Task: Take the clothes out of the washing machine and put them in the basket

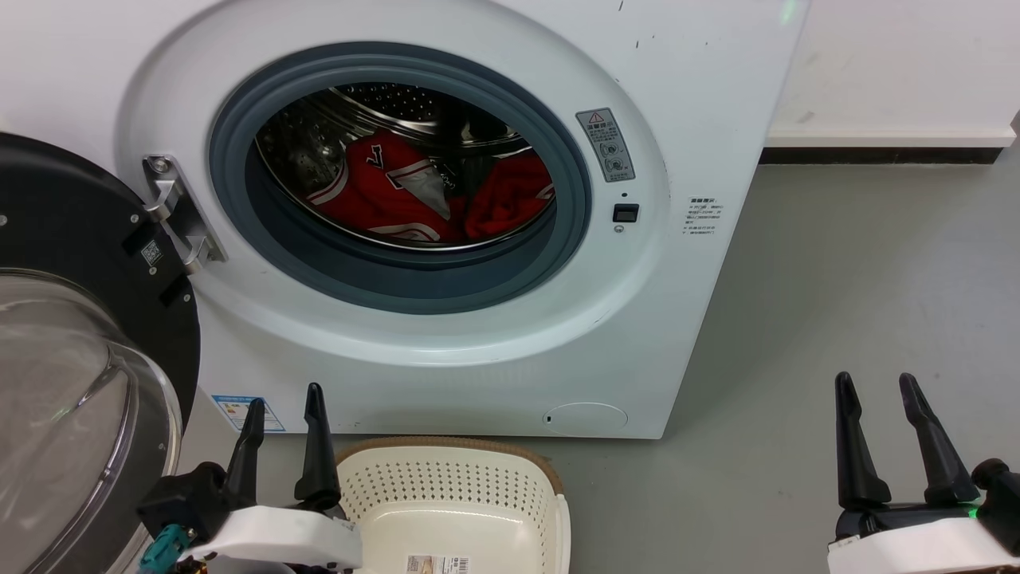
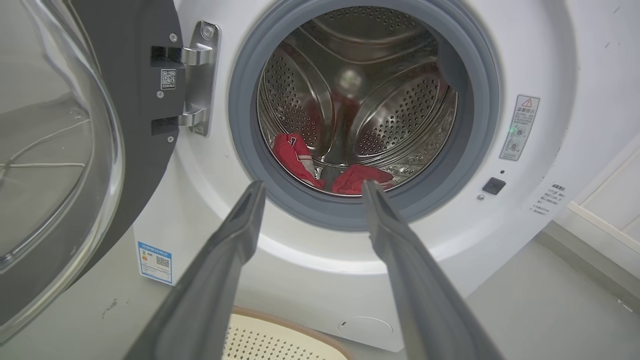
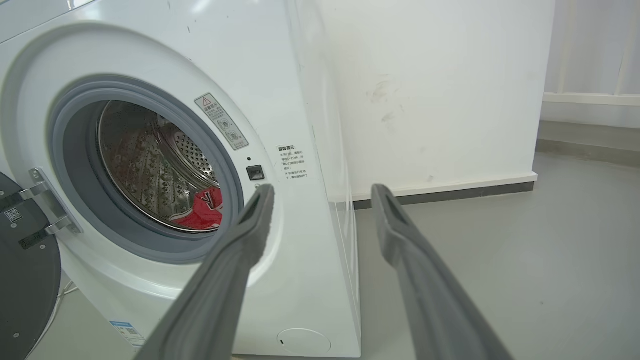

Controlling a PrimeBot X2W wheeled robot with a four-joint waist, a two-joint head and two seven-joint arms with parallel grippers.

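Clothes point(image 1: 374, 195) in drum point(image 1: 374, 108): judged soft, light, limp; pinch a raised fold. Left gripper point(image 1: 284, 396), right gripper point(image 1: 875, 378): jaws spread, empty.

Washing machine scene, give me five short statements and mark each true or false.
1. The black-rimmed glass door of the large white front-loading washing machine stands open. True.
2. The two soft red jersey-like garments lie in the low cream perforated plastic basket. False: they lie in the studded steel drum.
3. The left claw is shut on a garment. False: it is open, holding nothing.
4. The basket sits on the floor before the washing machine. True.
5. The right claw is open. True.
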